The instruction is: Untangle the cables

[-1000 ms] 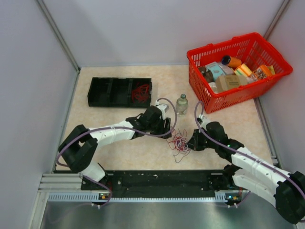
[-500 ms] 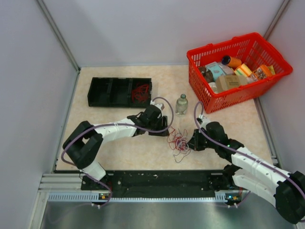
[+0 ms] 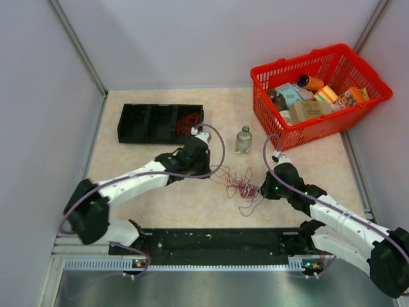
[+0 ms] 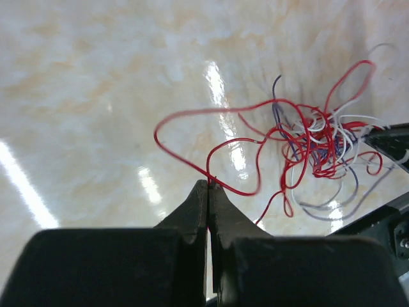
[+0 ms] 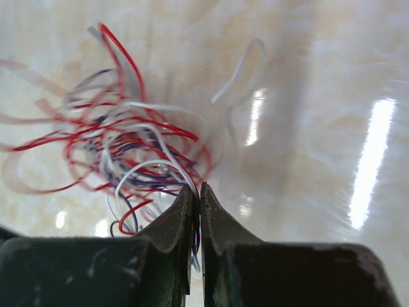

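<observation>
Red plastic lattice basket at far right corner of beige marbled surface, holding boxes and an orange bottle. Black compartment tray near far left. Small clear bottle upright between them.

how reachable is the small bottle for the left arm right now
Probably reachable: the bottle stands close beside the left arm at its wrist, and nothing stands between them. But its jaws are shut on a red cable, so it would likely have to let go first.
</observation>
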`<state>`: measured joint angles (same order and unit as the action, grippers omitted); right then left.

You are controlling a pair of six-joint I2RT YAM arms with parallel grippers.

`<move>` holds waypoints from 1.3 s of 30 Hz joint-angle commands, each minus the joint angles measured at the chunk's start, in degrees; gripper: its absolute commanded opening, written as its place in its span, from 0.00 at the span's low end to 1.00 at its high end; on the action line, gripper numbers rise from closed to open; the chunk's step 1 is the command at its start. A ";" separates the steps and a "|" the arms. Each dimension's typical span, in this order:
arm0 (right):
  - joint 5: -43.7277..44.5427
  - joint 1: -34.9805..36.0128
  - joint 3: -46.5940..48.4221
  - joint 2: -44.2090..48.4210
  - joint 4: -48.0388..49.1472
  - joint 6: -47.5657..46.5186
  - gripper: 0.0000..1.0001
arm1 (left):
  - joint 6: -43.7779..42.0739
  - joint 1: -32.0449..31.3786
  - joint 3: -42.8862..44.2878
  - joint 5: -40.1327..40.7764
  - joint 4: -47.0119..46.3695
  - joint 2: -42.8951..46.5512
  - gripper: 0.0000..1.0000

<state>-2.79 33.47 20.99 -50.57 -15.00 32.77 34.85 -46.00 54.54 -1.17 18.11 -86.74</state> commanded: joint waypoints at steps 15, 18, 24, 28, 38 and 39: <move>26.08 -0.08 3.88 2.84 -13.30 11.79 0.00 | -19.00 0.56 13.82 58.20 16.80 56.66 0.00; 26.78 -0.16 3.97 2.40 -13.65 12.14 0.00 | -28.49 0.56 17.25 62.86 10.22 59.84 0.00; 30.64 -1.65 3.70 5.03 -17.60 16.53 0.00 | -41.86 0.56 27.27 69.78 5.56 56.42 0.00; 29.77 -4.73 2.82 7.76 -18.39 17.24 0.00 | -56.23 0.38 29.55 73.52 -6.00 55.71 0.00; 19.84 -4.65 1.77 8.38 -11.19 8.98 0.00 | -21.42 0.21 35.03 39.41 25.31 44.83 0.00; 19.32 -4.73 1.77 8.47 -11.10 8.63 0.00 | -20.53 0.21 33.80 38.62 24.96 44.03 0.00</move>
<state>20.08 29.15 22.87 -42.81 -29.69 44.51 4.93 -45.69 92.20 50.35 35.86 -35.40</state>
